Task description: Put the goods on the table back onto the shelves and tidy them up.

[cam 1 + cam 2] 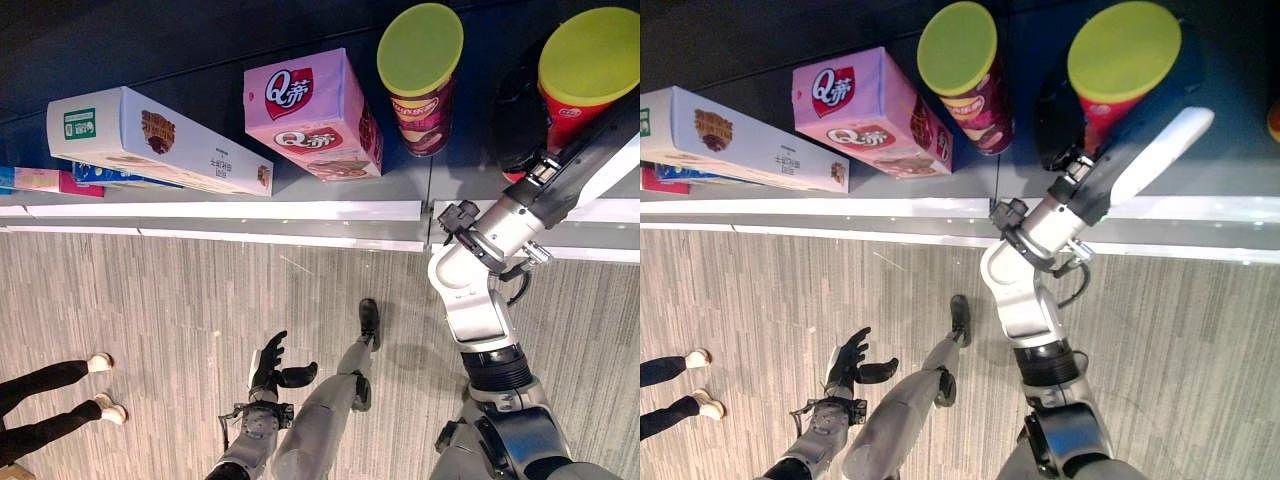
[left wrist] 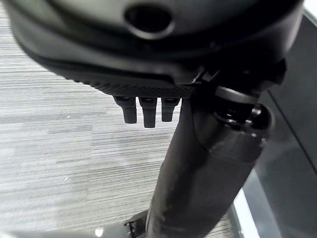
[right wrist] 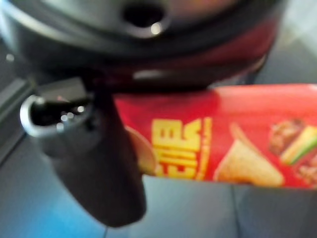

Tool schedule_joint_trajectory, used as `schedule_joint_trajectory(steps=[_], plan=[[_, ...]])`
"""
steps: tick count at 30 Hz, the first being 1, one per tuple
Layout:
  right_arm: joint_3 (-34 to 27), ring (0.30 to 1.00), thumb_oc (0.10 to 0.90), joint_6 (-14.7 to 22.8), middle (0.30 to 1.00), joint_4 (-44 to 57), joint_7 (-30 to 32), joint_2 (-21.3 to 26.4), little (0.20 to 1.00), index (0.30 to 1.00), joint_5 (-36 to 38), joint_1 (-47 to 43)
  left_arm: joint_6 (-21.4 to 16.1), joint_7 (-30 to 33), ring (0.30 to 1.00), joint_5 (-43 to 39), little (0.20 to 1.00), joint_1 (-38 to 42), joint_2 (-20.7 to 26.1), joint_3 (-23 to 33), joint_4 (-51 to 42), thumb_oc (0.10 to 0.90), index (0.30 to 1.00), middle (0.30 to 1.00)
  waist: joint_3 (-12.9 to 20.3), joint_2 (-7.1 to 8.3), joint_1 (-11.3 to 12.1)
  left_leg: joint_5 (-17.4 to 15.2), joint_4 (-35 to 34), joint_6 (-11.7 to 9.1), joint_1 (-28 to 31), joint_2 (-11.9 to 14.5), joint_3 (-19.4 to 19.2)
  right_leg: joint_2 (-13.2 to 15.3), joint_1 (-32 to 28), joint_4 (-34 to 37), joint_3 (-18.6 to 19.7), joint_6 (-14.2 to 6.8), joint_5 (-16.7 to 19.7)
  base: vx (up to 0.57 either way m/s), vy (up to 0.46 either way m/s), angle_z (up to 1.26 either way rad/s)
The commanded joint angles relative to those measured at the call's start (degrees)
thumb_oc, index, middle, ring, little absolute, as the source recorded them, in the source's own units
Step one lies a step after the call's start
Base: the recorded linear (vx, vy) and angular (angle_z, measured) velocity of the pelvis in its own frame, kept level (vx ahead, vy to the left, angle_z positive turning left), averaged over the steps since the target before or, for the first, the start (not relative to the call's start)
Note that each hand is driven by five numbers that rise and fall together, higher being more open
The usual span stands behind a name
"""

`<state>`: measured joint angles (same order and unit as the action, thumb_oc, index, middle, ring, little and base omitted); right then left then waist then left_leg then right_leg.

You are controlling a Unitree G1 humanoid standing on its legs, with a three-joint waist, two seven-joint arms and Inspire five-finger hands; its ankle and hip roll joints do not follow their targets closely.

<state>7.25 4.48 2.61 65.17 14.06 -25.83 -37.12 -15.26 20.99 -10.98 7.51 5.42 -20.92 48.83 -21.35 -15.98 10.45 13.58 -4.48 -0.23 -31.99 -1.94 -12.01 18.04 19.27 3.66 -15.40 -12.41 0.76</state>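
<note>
On the shelf (image 1: 300,190), the right hand (image 1: 520,120) is wrapped around a red can (image 1: 575,70), just beside the maroon can (image 1: 420,75) and pink box (image 1: 310,115). Left hand (image 1: 270,365) hangs relaxed, well below.

Dark shelf (image 1: 200,40) with a pale front edge. Standing on it: a tall white box (image 1: 150,140), a pink box (image 1: 312,115) just beside it, a maroon can (image 1: 420,75) with a green lid, and a red can (image 1: 585,70) with a green lid. Blue and pink packs (image 1: 45,180) stand to the left of the white box. Grey striped floor (image 1: 150,320) below.
</note>
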Motion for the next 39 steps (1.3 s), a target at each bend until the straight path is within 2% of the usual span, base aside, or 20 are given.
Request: schedule_joint_trajectory(steps=[1,10,21,26,34,35,36,39], plan=[[1.2,0.3,0.4,4.0,0.3,3.6,1.9,3.4,0.3,0.3,-6.9,-6.4,-1.6,3.1,0.9,1.3,0.9,-0.6,4.3,-1.9,-0.1,0.8,0.9,0.9,2.7,-1.11,0.7,-10.8,8.6,-4.4,-6.4,2.9,0.0,7.4,5.7,-0.5,-0.4,-2.2,7.8,0.03,-0.011,-0.04],[0.6,0.3,0.4,3.7,0.3,2.2,2.3,4.5,0.3,0.3,-7.8,-8.1,-2.0,3.6,0.9,2.7,0.9,-0.4,4.9,-2.1,-1.5,0.8,0.9,0.9,2.8,-1.77,1.1,-11.2,9.2,-4.3,-7.7,2.7,-0.2,7.6,7.2,-1.0,0.2,-2.2,7.8,0.02,-0.011,-0.04],[-2.5,0.3,0.4,3.9,0.3,0.1,4.0,5.7,0.3,0.3,-7.3,-9.1,-2.8,5.0,0.9,6.5,0.9,-0.5,5.4,-3.0,-3.7,0.8,0.9,0.9,3.6,-3.3,2.0,-11.2,9.3,-4.4,-9.7,2.2,-0.3,8.1,9.8,-1.3,0.7,-2.4,8.0,0.01,0.002,0.02],[-4.7,0.3,0.4,3.1,0.3,-1.4,5.5,6.7,0.3,0.3,-7.2,-9.6,-3.0,5.1,0.9,6.9,0.9,-0.3,4.9,-3.1,-3.4,0.8,0.9,0.9,4.5,-3.21,2.6,-11.7,9.8,-4.2,-10.2,2.1,0.1,8.1,9.7,-1.2,0.4,-2.5,8.0,0.01,-0.001,0.02],[-5.6,0.3,0.4,3.0,0.3,-1.7,5.5,6.8,0.3,0.3,-6.5,-8.6,-2.9,5.1,0.9,6.9,0.9,-0.4,5.2,-3.2,-3.6,0.8,0.9,0.9,5.0,-2.55,2.3,-12.1,10.2,-4.1,-9.9,2.0,0.0,8.0,9.7,-1.6,0.6,-2.3,7.7,0.0,0.0,0.0],[-5.6,0.34,0.427,3.1,0.34,-1.7,5.3,6.8,0.34,0.34,-6.2,-8.3,-2.8,5.1,0.9,7.0,0.9,-0.5,5.1,-3.0,-3.4,0.8,0.9,0.9,5.0,-2.41,2.2,-12.1,10.2,-4.1,-9.9,2.2,0.1,8.0,9.7,-1.7,0.6,-2.3,7.7,0.0,-0.032,0.01],[-5.6,0.9,0.8,3.4,0.9,-1.5,5.0,6.7,0.9,0.9,-6.1,-7.5,-2.6,5.2,0.9,7.2,0.9,-0.5,5.0,-2.7,-3.0,0.8,0.9,0.9,4.9,-2.29,2.0,-12.2,10.3,-4.2,-9.9,2.2,0.2,7.9,9.6,-1.8,0.6,-2.3,7.6,0.0,-0.033,0.01],[-5.2,0.9,0.8,4.0,0.9,-0.6,4.8,6.0,0.9,0.9,-5.8,-6.0,-2.3,5.6,0.9,7.5,0.9,-0.7,4.9,-2.2,-1.9,0.8,0.9,0.9,4.8,-1.72,1.6,-12.3,10.4,-4.2,-9.6,2.5,0.1,7.5,9.5,-1.9,0.7,-2.2,7.4,0.0,0.0,0.0]])
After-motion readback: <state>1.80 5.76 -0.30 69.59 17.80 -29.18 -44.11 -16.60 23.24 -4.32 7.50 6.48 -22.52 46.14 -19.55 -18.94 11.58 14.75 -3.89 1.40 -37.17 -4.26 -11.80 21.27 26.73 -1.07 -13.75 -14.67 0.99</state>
